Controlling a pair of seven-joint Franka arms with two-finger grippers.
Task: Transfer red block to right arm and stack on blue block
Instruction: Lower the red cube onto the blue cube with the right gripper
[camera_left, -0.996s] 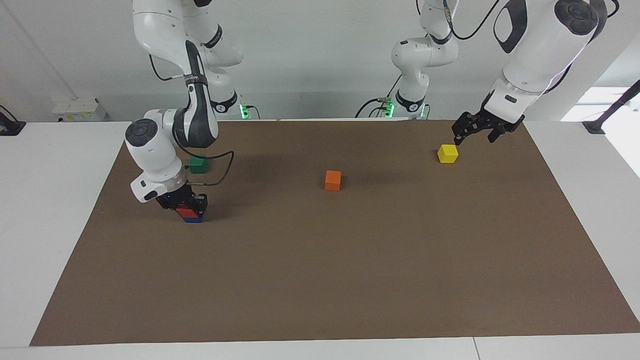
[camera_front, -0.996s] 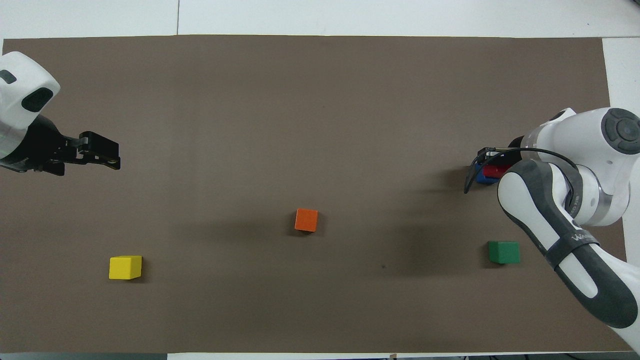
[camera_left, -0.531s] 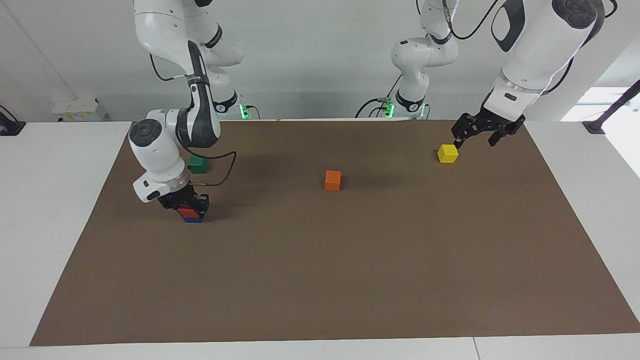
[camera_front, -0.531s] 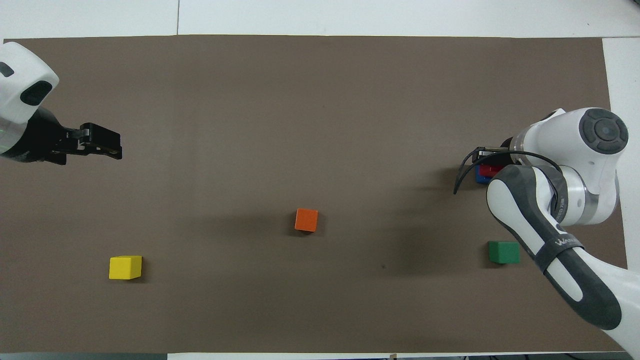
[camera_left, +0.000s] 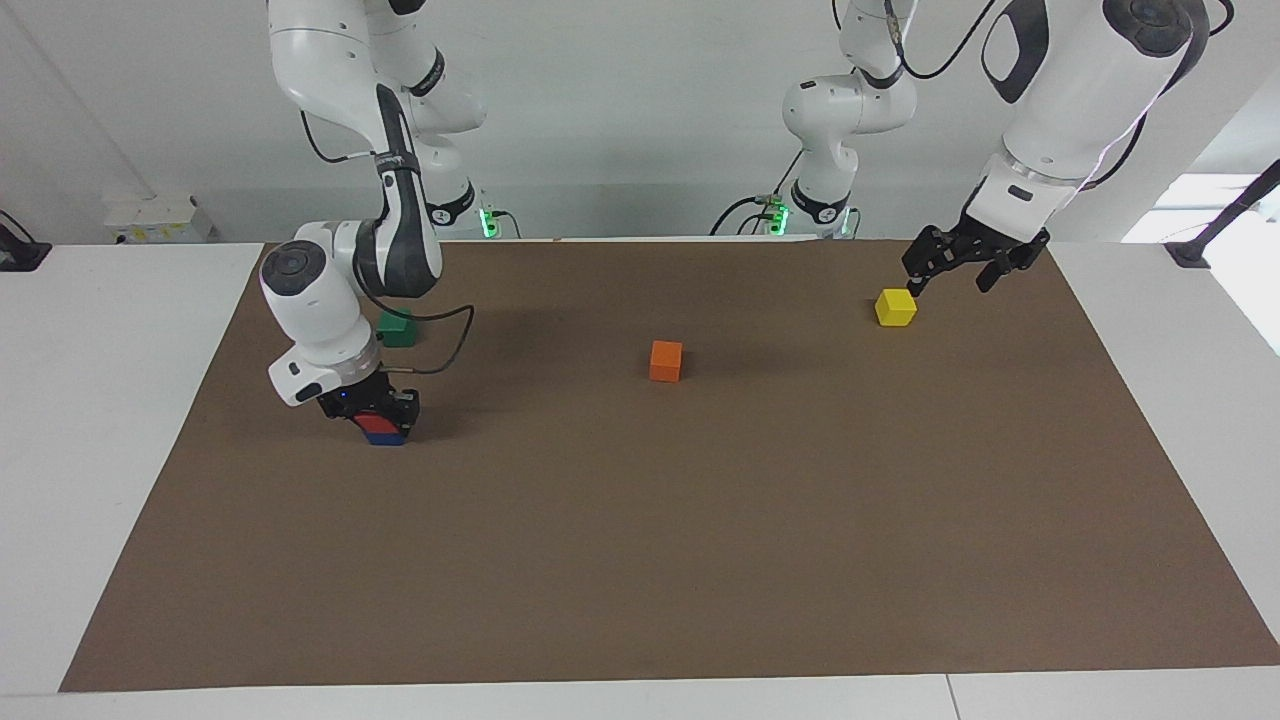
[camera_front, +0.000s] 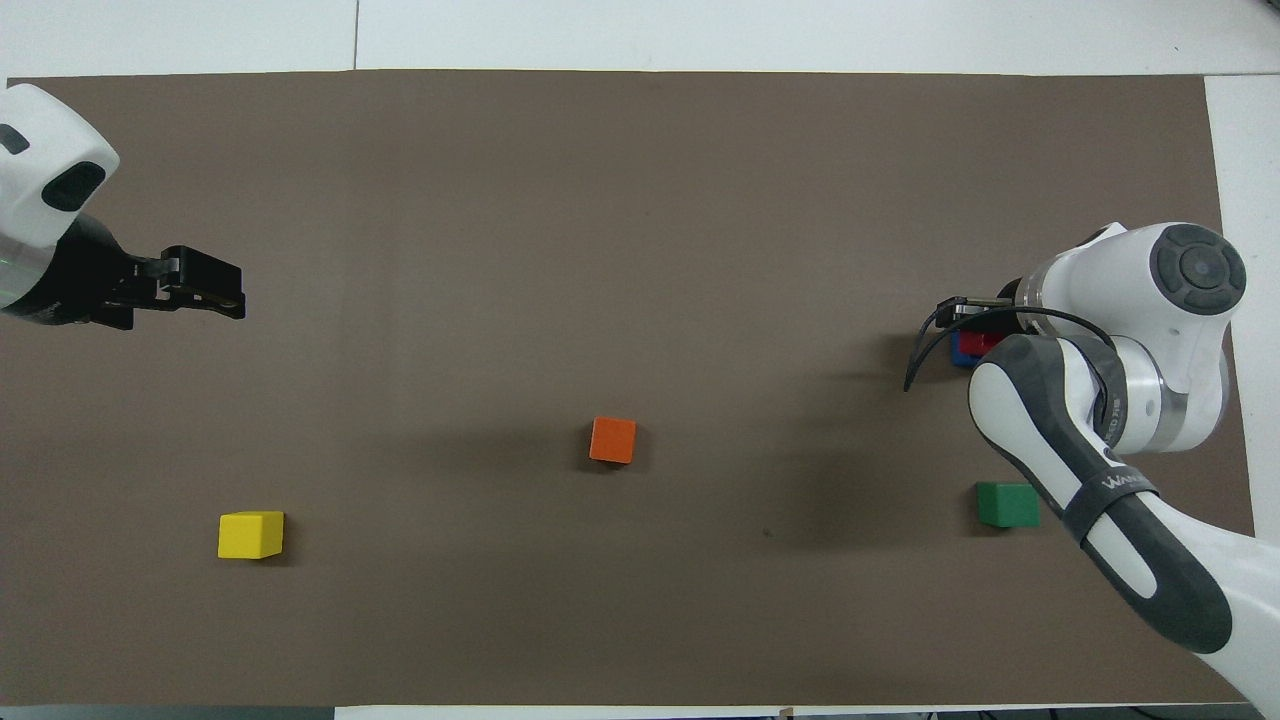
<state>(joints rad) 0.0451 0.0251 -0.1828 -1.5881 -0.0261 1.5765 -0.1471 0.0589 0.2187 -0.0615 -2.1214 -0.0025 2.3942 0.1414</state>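
The red block sits on top of the blue block toward the right arm's end of the table. My right gripper reaches down from above and is opening around the red block. In the overhead view the right arm covers most of the stack, and only an edge of the red block and the blue block shows. My left gripper waits in the air over the mat beside the yellow cube, at the left arm's end; it also shows in the overhead view.
A green cube lies nearer to the robots than the stack, partly covered by the right arm. An orange cube lies mid-table. A yellow cube lies near the left gripper. A brown mat covers the table.
The right arm's wrist and elbow have shifted slightly over the stack; the red and blue blocks have stayed in place. The left gripper has shifted a little sideways.
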